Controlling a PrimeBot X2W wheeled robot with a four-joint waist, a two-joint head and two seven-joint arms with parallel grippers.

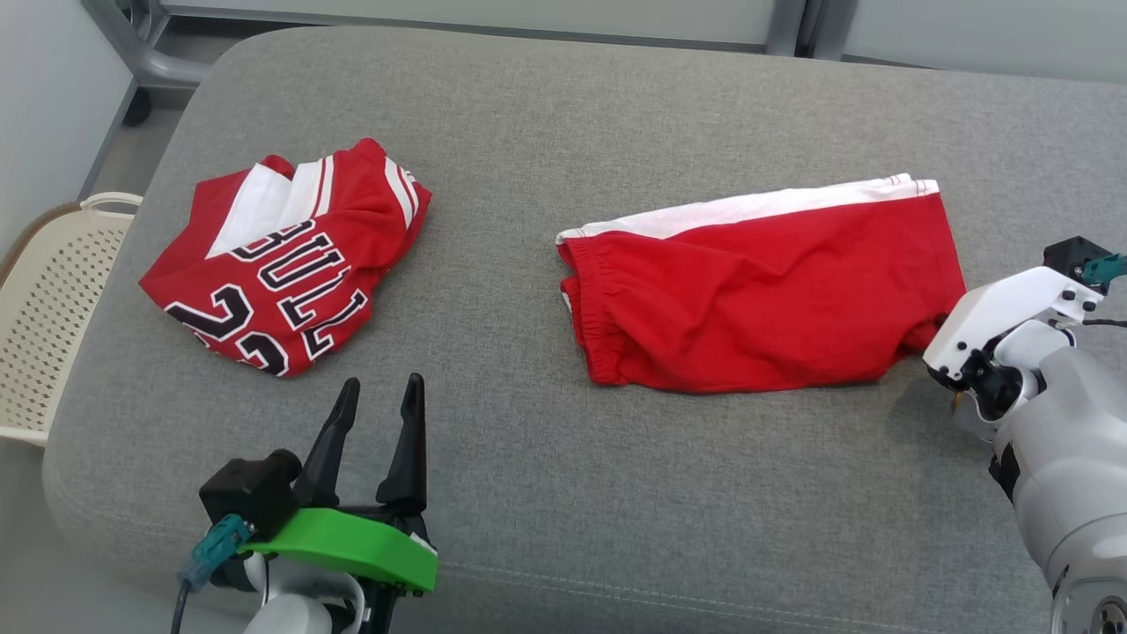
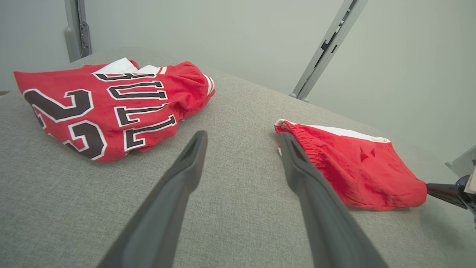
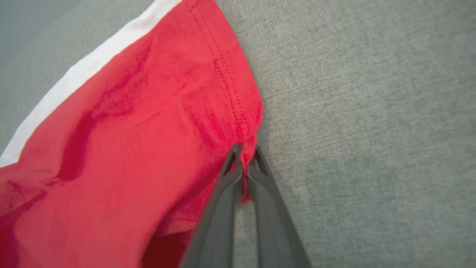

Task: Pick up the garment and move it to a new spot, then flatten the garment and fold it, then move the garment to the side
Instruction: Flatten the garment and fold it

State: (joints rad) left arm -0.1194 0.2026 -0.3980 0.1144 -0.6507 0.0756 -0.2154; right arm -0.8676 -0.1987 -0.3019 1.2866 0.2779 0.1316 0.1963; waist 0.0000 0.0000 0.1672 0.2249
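The garment, red shorts [image 1: 757, 291] with a white side stripe, lies flat on the grey cushion [image 1: 563, 511], right of centre. My right gripper [image 3: 245, 149] is shut on the garment [image 3: 130, 149], pinching a fold at the stitched hem's near corner; in the head view its fingertips are hidden behind the white wrist [image 1: 995, 317] at the garment's right edge. My left gripper [image 1: 383, 387] stands open near the front edge, nothing between its fingers. In the left wrist view the left gripper [image 2: 243, 136] points between the two clothes, with the garment [image 2: 353, 171] to its right.
A folded red jersey [image 1: 282, 255] with black-and-white lettering lies at the cushion's left [image 2: 108, 108]. A cream perforated basket [image 1: 44, 299] stands beside the cushion's left edge. Grey metal legs [image 1: 141, 53] rise behind the cushion.
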